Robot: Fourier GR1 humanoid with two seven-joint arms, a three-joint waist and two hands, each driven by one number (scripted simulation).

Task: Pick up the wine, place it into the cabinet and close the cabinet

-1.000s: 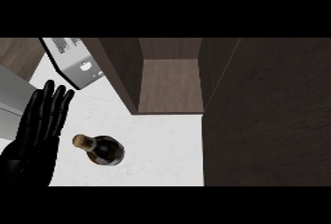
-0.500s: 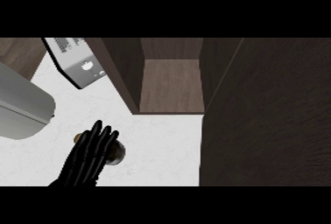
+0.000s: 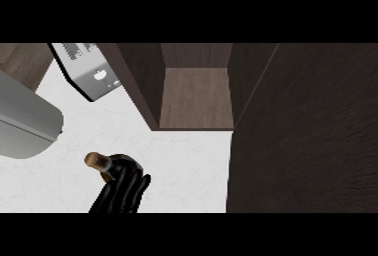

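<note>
The wine bottle (image 3: 101, 162) stands on the white counter (image 3: 184, 165) at lower left. Only its cork end and dark neck show, pointing up and left. My left hand (image 3: 124, 192) comes in from the lower edge and covers the bottle's body, fingers curled over it and thumb on its right side. The open cabinet (image 3: 193, 100) stands beyond at top centre, with a bare wooden shelf inside. Its dark door (image 3: 310, 130) hangs open and fills the right side. My right hand shows nowhere.
A silver appliance (image 3: 87, 75) leans at the upper left beside the cabinet's left wall. A large grey rounded shape (image 3: 26, 122) juts in from the left edge, above and left of the bottle.
The left hand left its raised spot at the left edge, swung right onto the bottle, then drew in over it. The grey shape came into fuller view at left. The bottle has stayed put.
</note>
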